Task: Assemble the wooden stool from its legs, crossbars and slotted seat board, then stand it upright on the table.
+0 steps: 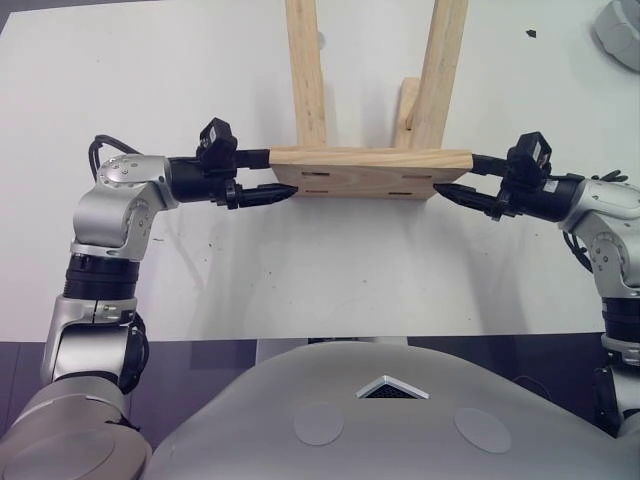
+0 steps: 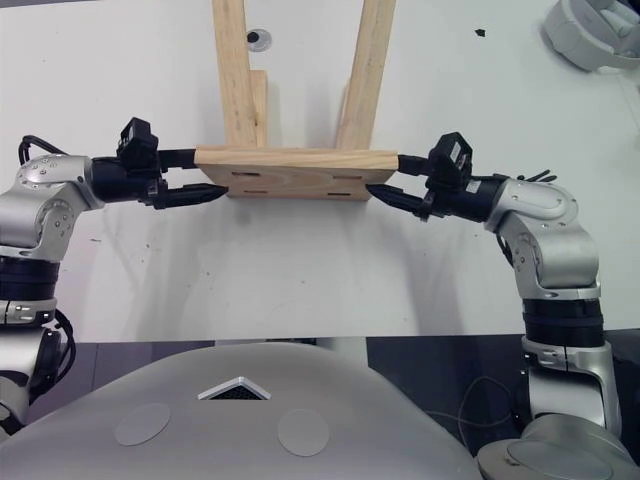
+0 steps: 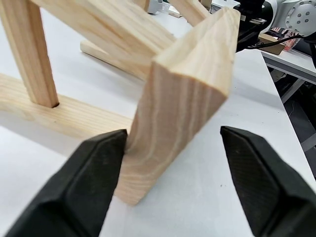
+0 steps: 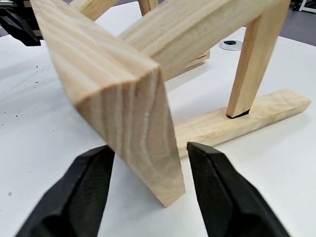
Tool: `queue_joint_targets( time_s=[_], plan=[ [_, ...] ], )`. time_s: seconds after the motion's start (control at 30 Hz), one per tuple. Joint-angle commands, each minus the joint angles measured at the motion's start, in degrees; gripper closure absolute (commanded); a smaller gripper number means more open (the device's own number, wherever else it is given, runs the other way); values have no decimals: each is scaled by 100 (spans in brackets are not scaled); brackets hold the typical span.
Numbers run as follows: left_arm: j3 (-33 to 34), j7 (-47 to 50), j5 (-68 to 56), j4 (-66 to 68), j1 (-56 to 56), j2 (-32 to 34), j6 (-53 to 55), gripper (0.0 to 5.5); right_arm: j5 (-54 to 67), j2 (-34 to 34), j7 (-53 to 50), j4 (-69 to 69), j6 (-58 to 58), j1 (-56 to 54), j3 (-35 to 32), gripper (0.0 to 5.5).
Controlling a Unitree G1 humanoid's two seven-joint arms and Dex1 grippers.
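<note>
Mid-frame, the left end effector [image 1: 272,174] and right end effector [image 1: 462,174] straddle opposite ends of the seat board [image 1: 370,172]. Both are spread wide, not clamped. The stool lies on its side on the bench [image 1: 320,285], with its legs [image 1: 306,70] running toward upper centre. Judged rigid, fairly heavy and smooth, so grip the board ends squarely.

A white table [image 1: 300,290] spans mid-frame. A grey rounded object [image 2: 592,30] sits upper right; a round grommet [image 2: 258,38] upper centre.
</note>
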Motion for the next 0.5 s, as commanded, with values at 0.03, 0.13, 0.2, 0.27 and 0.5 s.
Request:
queue_joint_targets(
  time_s=[0.03,0.13,0.2,0.27,0.5],
  plan=[
    [-59,15,146,210,-222,-99,-192,285,2,-38,200,46,-38,-143,89,349],
    [-42,-58,110,233,-334,-143,-212,322,-16,-89,330,99,-58,-208,82,359],
    [73,-202,-207,4,-468,-111,64,326,292,-165,452,-145,163,-380,-67,359],
    [306,-392,-773,-408,-672,10,623,330,931,-317,627,-477,655,-714,-374,359],
    [1859,1116,-4692,-739,-2929,74,3780,395,5416,-1177,-7,-311,3960,-2937,-1653,374]
  ],
)
